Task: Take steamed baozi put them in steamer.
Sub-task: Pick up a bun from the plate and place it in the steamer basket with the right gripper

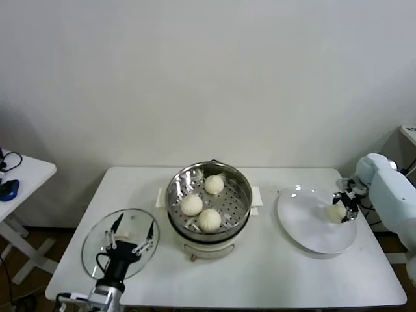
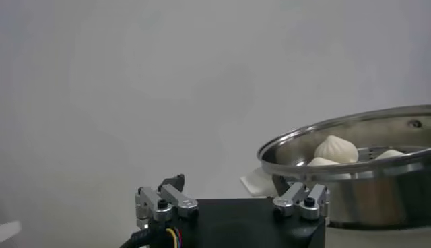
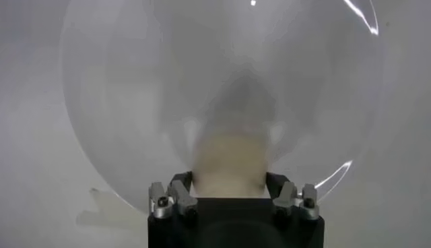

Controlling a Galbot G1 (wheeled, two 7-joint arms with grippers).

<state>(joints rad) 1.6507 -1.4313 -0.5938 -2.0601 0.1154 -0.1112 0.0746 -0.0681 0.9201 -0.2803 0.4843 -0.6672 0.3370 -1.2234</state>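
Three steamed baozi (image 1: 203, 200) lay on the perforated tray inside the steamer (image 1: 208, 198), which stood at the middle of the white table (image 1: 260, 273): one toward the back (image 1: 214, 184), one at the left (image 1: 192, 205) and one at the front (image 1: 209, 220), the front two just beside each other, with bare tray on the right half. A fourth baozi (image 1: 336, 212) sat on the white plate (image 1: 312, 227) near the table's right edge, close to the plate's right rim. The right gripper (image 1: 344, 203) reached in from the right side, its fingers (image 3: 182, 192) closed against both flanks of this bun; in the right wrist view the bun (image 3: 229, 165) filled the gap between them. A strip of bare tabletop separated plate and steamer. The left gripper (image 1: 132, 234) hovered at the front left over the round glass lid (image 1: 107, 250), which lay flat on the table beside the steamer, its fingers (image 2: 161, 202) spread wide and holding nothing. In the left wrist view the steamer rim (image 2: 350, 145) showed beyond the gripper, with buns visible inside.
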